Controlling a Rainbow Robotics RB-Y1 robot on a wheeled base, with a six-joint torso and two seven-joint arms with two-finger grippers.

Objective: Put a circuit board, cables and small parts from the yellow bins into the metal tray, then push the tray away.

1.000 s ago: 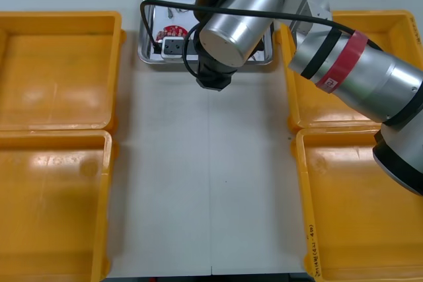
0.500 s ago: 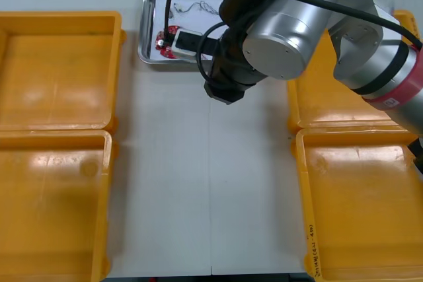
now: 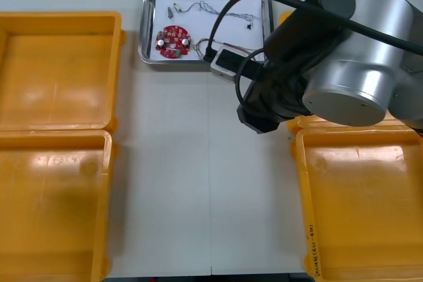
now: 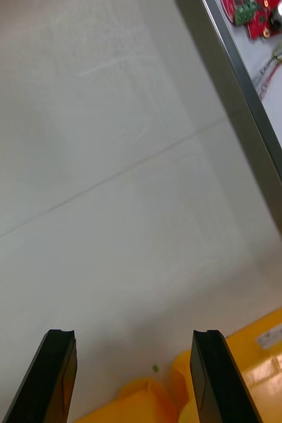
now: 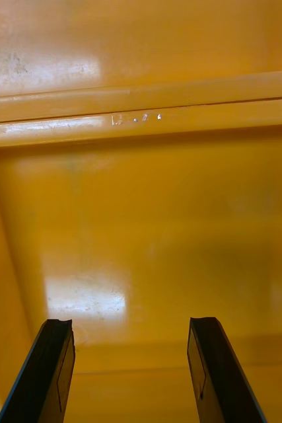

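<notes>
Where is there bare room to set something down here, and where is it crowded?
The bare strip of light table between the left and right yellow bins is free. The metal tray beyond it is crowded with a round red circuit board and thin cables. The right gripper, open, hangs by the strip's right edge; the left gripper, open, over a bin.

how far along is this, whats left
Loading looks done: the circuit board, cables and small metal parts lie in the metal tray, which sits at the far edge of the table. Nothing in hand: the right end effector is open over the table, the left end effector open above a yellow bin. Little seems left.
</notes>
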